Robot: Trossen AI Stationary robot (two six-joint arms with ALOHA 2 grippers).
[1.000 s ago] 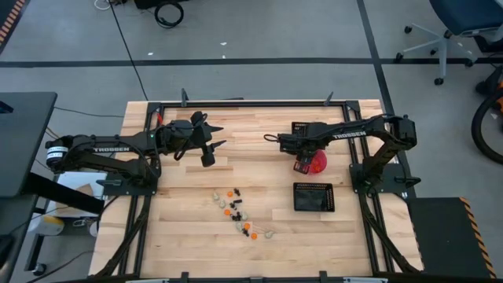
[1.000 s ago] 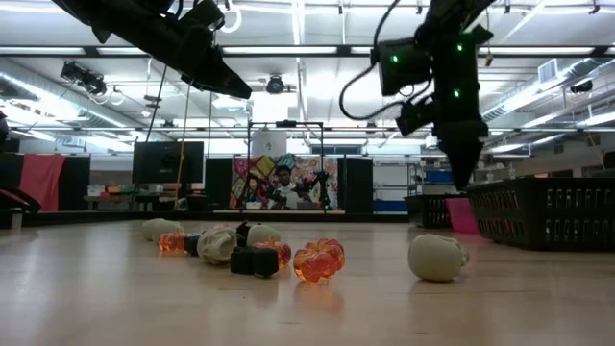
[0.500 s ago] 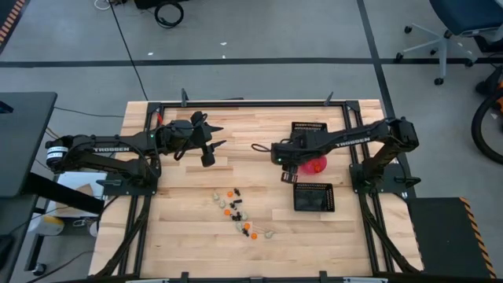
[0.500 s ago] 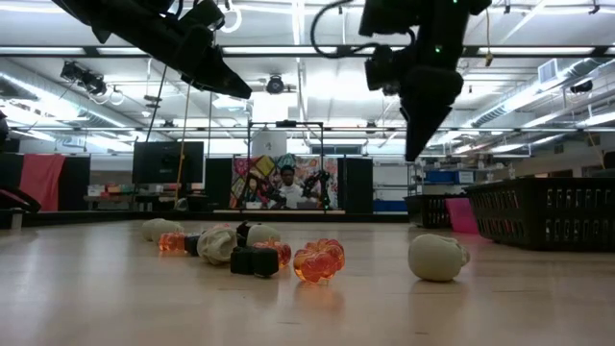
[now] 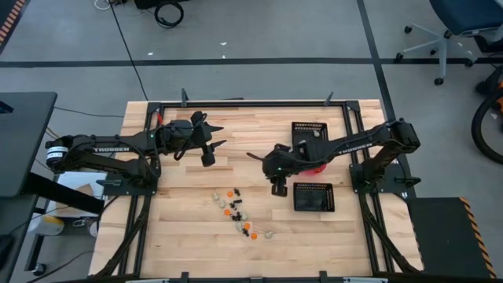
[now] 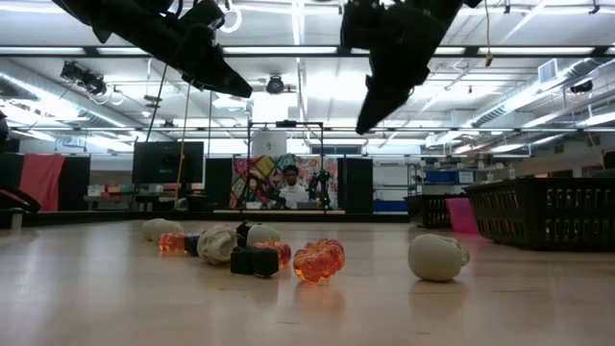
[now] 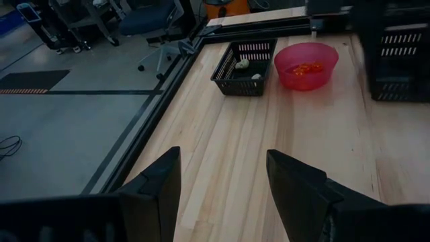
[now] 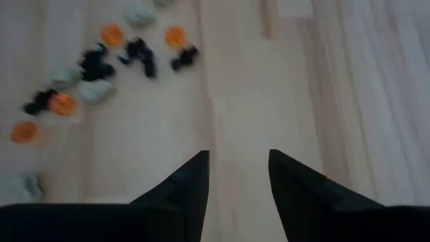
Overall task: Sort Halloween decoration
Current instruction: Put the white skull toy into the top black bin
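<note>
Count from my station
I see two black mesh trays, one pink-red bowl, and loose trinkets on the counter, too small to count exactly.

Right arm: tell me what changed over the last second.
The right tool swung away from the pink-red bowl toward the trinkets, open and empty. The left tool, trinkets, bowl and mesh trays stayed put.

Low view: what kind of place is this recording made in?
Most likely a robotics lab or workshop: a wooden table framed with black rails, an office chair on grey floor, and rows of ceiling lights over an open hall.
</note>
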